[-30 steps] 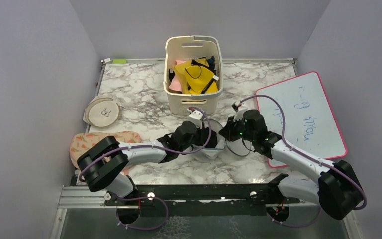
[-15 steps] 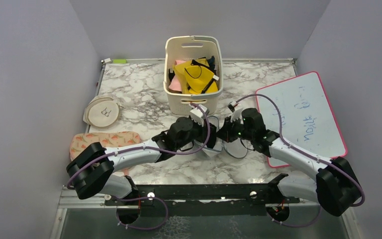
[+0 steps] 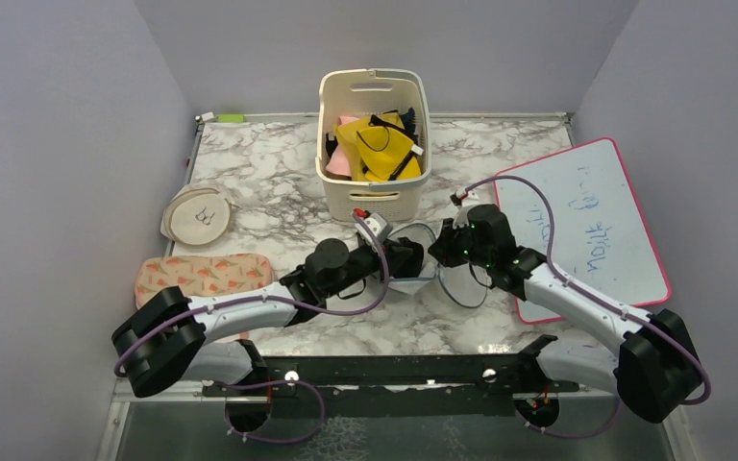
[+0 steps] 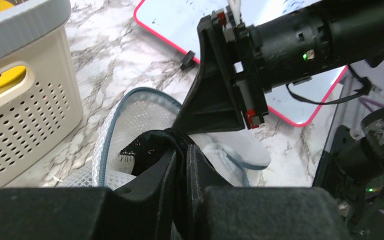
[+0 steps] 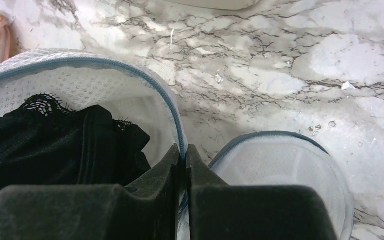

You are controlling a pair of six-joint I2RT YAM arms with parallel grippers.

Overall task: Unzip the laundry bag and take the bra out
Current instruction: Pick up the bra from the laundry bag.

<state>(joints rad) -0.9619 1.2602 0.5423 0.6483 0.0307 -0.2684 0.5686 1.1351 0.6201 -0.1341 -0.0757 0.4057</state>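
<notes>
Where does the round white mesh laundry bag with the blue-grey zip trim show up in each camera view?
Top external: round white mesh laundry bag, centre, between the two arm tips.
Left wrist: centre-left, open, with the black lace bra at its mouth.
Right wrist: left half, with its round flap at lower right.
Shared landmark: grey-veined white marble tabletop.
</notes>
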